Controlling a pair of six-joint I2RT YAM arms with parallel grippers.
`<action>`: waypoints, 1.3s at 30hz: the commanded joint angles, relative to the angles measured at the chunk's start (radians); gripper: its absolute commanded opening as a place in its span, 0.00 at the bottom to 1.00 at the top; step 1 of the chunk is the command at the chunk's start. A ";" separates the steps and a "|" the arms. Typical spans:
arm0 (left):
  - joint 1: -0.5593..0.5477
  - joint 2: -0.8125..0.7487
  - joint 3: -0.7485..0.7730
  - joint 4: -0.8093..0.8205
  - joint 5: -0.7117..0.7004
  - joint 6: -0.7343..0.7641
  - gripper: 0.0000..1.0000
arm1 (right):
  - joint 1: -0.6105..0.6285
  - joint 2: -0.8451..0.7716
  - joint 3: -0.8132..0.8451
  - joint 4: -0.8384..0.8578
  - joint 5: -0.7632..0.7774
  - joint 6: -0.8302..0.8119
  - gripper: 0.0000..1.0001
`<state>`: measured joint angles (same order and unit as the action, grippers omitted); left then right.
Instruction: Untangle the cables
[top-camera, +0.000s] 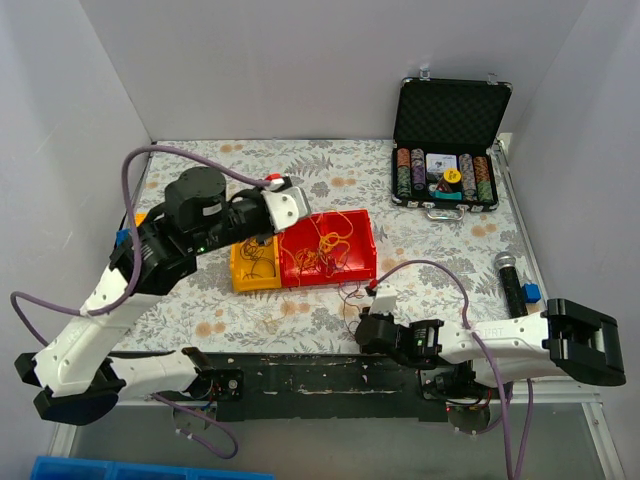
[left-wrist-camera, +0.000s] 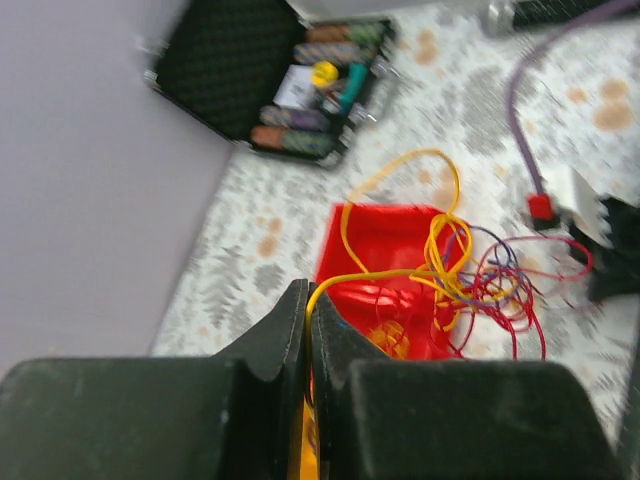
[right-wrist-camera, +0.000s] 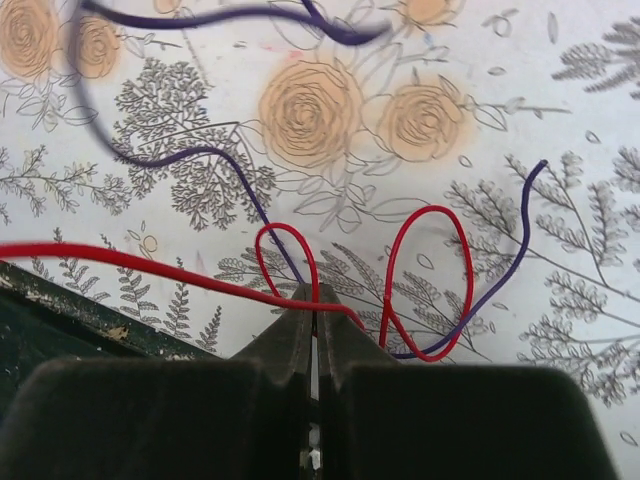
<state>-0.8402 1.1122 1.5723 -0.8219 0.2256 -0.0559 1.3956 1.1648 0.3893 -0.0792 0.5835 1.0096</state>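
Note:
A tangle of thin red, yellow and purple cables lies in and over the red bin, spilling toward the table's front edge. In the left wrist view my left gripper is shut on a yellow cable, which arcs away to the tangle. My left gripper hangs over the two bins. My right gripper sits low at the front edge. In the right wrist view my right gripper is shut on a red cable that loops on the floral cloth. A purple cable crosses beside it.
A yellow bin adjoins the red bin on its left. An open black case with poker chips stands at the back right. A black microphone lies at the right. The dark front table edge runs just below my right gripper.

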 joint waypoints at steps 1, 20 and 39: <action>-0.003 -0.077 0.031 0.289 -0.175 -0.032 0.00 | 0.005 -0.001 -0.017 -0.327 0.006 0.181 0.01; -0.003 -0.008 0.331 0.602 -0.341 0.243 0.00 | 0.013 0.055 0.016 -0.488 -0.013 0.336 0.01; -0.003 0.224 0.669 1.271 -0.462 0.600 0.00 | 0.014 0.092 0.042 -0.498 -0.016 0.333 0.01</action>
<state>-0.8413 1.3262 2.1727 0.3817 -0.2703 0.4919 1.4033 1.2106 0.4896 -0.3813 0.6220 1.3548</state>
